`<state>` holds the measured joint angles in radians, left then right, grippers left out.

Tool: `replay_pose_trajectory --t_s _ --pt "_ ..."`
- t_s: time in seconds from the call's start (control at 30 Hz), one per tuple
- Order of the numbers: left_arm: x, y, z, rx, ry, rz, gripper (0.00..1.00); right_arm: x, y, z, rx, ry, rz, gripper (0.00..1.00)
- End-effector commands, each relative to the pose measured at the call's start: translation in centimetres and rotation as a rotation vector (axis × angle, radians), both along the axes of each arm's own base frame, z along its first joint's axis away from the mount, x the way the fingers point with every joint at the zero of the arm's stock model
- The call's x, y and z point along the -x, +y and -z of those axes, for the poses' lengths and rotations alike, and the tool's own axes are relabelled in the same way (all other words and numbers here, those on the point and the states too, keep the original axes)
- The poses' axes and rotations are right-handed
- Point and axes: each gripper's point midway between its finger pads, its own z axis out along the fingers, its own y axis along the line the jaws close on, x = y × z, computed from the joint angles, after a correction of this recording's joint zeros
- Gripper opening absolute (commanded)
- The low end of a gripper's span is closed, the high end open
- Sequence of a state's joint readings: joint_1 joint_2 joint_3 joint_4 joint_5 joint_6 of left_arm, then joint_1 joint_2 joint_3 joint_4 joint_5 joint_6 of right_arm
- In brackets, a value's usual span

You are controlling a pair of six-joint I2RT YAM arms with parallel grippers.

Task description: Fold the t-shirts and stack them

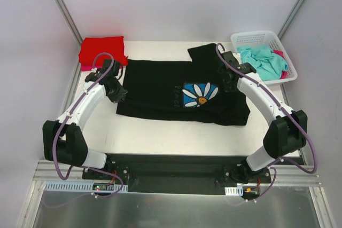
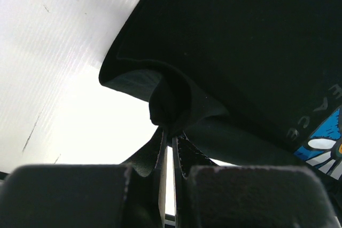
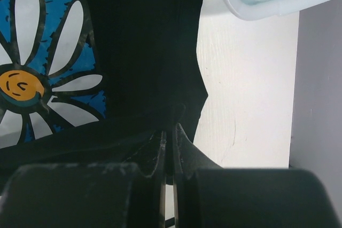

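The black t-shirt (image 1: 155,86) with a white daisy on a blue square (image 1: 200,94) lies spread across the middle of the table. My left gripper (image 1: 118,95) is shut on a bunched fold at its left edge (image 2: 176,100). My right gripper (image 1: 228,72) is shut on the cloth near its right edge (image 3: 170,126), with the daisy (image 3: 48,78) just to its left. A folded red t-shirt (image 1: 101,50) rests at the back left, a strip of pink (image 1: 85,68) showing beneath it. A teal t-shirt (image 1: 264,60) lies crumpled in the basket.
A white mesh basket (image 1: 256,37) stands at the back right, its rim (image 3: 267,5) close to my right gripper; a pink piece (image 1: 281,54) shows beside the teal cloth. Walls and metal posts enclose the table on three sides.
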<state>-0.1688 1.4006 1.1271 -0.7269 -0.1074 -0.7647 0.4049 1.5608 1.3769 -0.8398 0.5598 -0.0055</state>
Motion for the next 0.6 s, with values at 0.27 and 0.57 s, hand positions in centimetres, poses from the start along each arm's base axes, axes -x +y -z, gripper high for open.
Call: replay_pose_trajectory --t_s 0.27,0.57 --pt "-1.5 0.4 -1.2 -0.027 -0.043 0.0 0.0 -2.8 0.2 -2.7 -0.021 -0.076 0.01 0.01" --pt "-2.2 0.2 -0.8 -0.02 -0.033 -0.003 0.0 -4.1 0.8 -1.3 -0.022 -0.04 0.002 0.01"
